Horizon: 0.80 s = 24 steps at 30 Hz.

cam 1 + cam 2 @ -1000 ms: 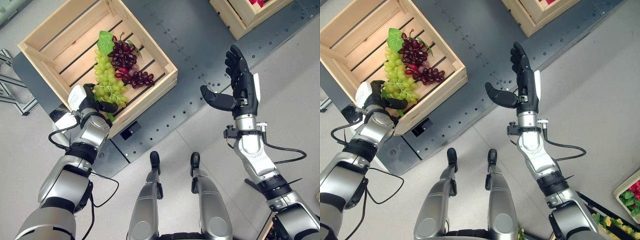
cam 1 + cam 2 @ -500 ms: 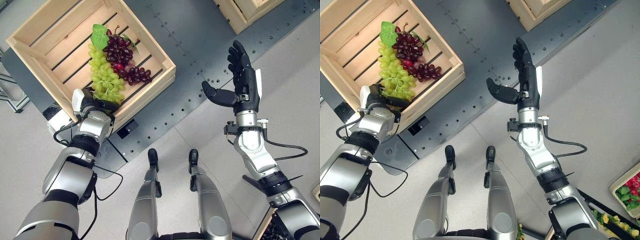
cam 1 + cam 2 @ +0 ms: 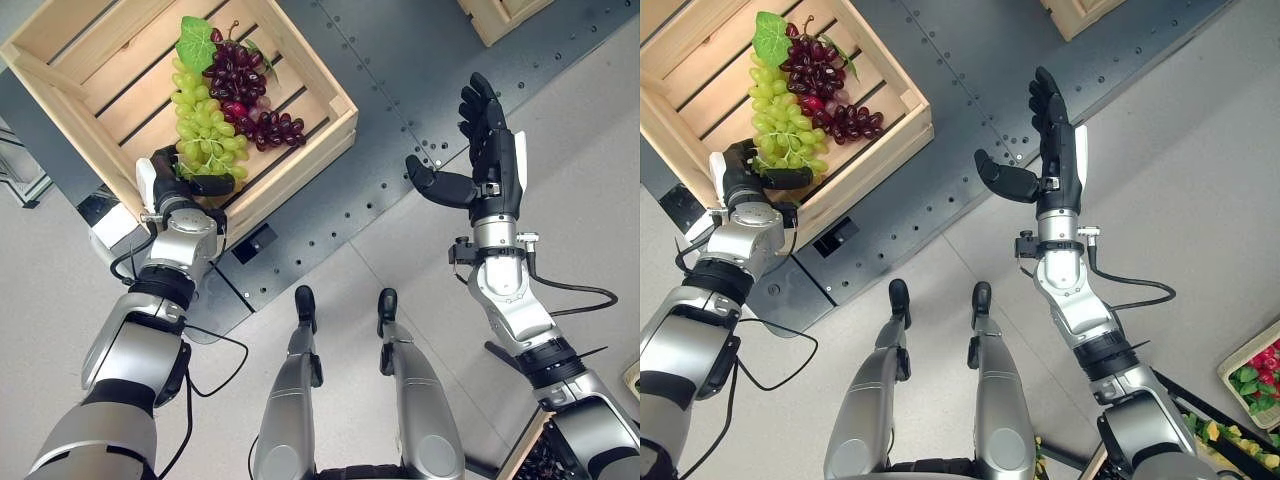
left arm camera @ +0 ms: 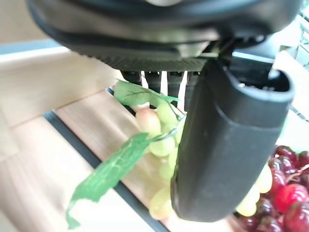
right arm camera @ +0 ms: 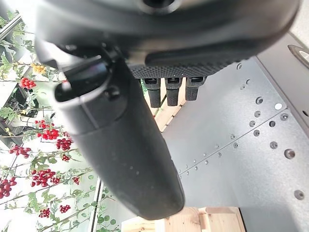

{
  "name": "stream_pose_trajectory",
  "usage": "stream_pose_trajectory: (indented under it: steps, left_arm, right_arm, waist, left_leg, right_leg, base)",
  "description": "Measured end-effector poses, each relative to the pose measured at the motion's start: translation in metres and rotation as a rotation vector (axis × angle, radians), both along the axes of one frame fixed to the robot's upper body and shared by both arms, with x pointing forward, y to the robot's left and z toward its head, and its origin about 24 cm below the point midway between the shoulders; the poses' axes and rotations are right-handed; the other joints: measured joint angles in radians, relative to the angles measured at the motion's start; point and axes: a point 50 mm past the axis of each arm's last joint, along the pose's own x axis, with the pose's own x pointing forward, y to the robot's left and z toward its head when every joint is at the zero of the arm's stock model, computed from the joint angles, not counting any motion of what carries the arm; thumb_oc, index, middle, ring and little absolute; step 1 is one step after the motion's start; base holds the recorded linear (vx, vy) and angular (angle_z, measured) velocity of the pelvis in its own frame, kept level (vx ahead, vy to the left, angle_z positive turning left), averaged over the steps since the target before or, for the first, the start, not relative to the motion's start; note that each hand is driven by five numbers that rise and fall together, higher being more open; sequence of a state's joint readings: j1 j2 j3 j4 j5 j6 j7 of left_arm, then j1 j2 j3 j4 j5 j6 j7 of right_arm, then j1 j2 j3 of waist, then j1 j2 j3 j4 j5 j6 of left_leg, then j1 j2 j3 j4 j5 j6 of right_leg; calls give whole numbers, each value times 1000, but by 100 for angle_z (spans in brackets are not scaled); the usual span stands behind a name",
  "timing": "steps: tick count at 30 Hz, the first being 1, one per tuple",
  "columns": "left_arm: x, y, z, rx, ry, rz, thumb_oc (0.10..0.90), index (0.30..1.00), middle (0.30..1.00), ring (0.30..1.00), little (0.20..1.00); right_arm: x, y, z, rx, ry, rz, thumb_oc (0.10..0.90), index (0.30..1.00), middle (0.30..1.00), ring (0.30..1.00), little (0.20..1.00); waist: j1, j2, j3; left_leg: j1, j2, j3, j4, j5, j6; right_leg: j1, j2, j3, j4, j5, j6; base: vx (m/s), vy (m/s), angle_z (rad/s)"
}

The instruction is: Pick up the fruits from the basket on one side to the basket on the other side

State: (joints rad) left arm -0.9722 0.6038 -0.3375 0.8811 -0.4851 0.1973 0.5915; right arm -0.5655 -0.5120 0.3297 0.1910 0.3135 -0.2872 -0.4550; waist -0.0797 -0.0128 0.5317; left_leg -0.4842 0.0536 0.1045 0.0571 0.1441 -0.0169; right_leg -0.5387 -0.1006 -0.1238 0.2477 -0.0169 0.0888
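A bunch of green grapes (image 3: 205, 135) lies on the slats of the wooden crate (image 3: 95, 45) at the robot's left, a bunch of dark red grapes (image 3: 245, 95) touching it on the far side. The left hand (image 3: 178, 185) reaches over the crate's near wall, thumb and fingers still open around the lower end of the green bunch; the fruit is not yet lifted clear of the slats. Both bunches sit in this crate, so the transfer appears barely begun. The crate's near rim stands between the fruit and the way out. The grey bench (image 3: 400, 70) runs bare towards a second crate (image 3: 500, 15) at the far right. The right hand (image 3: 485, 165) hangs over that stretch, fingers spread, holding nothing.
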Motion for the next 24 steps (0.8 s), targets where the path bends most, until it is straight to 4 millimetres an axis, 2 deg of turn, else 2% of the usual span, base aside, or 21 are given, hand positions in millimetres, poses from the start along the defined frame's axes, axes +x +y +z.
stream_pose_trajectory:
  steps: [3, 8, 12, 24]
  left_arm:
    - [1, -2, 2, 2, -31, -6, 400, 300, 300, 300, 300]
    - [0, 0, 14, 12, -133, 4, 400, 300, 300, 300, 300]
    - [0, -1, 17, 14, -145, -13, 400, 300, 300, 300, 300]
    - [-1, 8, 8, 58, -82, 11, 400, 300, 300, 300, 300]
  right_arm:
    - [0, 0, 0, -1, 0, 0, 800, 900, 900, 900, 900]
    - [0, 0, -1, 0, 3, -1, 800, 900, 900, 900, 900]
    - [0, 0, -1, 0, 3, 0, 800, 900, 900, 900, 900]
    - [0, 0, -1, 2, 3, 0, 800, 900, 900, 900, 900]
  waist:
    - [1, -4, 0]
    - [-2, -27, 0]
    - [-2, -27, 0]
    - [-21, -40, 0]
  left_leg:
    - [-2, 1, 10, 0, 3, 3]
    - [-17, -2, 12, -3, 13, 11]
    - [-17, -3, 13, -4, 16, 16]
    - [30, -3, 17, -11, 18, 19]
  right_leg:
    - [-1, -3, -1, 0, 2, 2]
    - [-14, -5, -1, -5, 11, -1]
    - [-12, -6, -2, -6, 12, -1]
    - [30, -6, 1, -10, 13, -2]
  base:
    - [0, 0, 0]
    - [0, 0, 0]
    - [0, 0, 0]
    - [-1, 1, 0]
